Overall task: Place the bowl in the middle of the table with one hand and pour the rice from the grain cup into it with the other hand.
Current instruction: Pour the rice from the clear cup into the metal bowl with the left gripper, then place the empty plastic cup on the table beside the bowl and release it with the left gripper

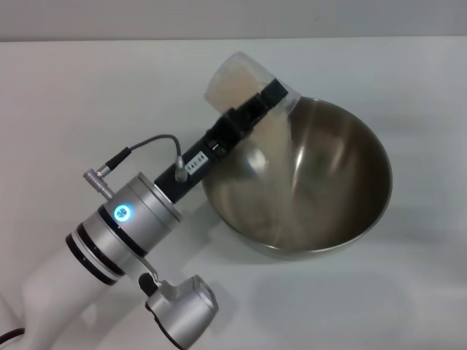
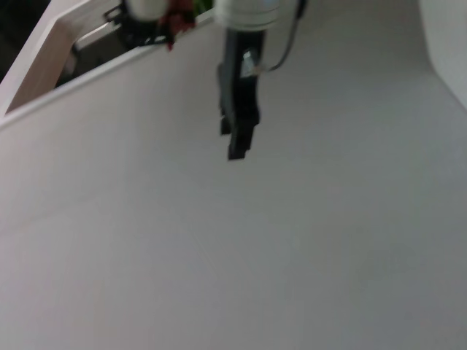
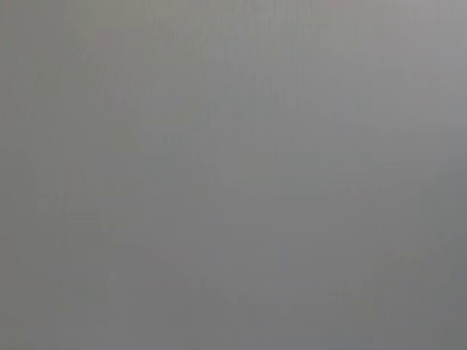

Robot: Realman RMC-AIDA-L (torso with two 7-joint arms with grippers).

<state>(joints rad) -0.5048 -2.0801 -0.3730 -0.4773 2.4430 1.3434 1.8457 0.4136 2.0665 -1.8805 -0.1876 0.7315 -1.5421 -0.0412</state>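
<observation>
Head view: tilted grain cup (image 1: pixel 237 82) streams rice (image 1: pixel 281 157) into bowl (image 1: pixel 321 182).

The right wrist view is a featureless grey blur, and the left tool (image 1: pixel 266 98) partly hides the grain cup (image 1: pixel 233 82).

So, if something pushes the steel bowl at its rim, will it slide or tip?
The bowl has a rounded base and sits level on the smooth white table, so it would probably rock first, then slide. It holds little rice yet, so it is likely light.

A black hand (image 2: pixel 238 138) hangs above the plain white table (image 2: pixel 292 255).
</observation>
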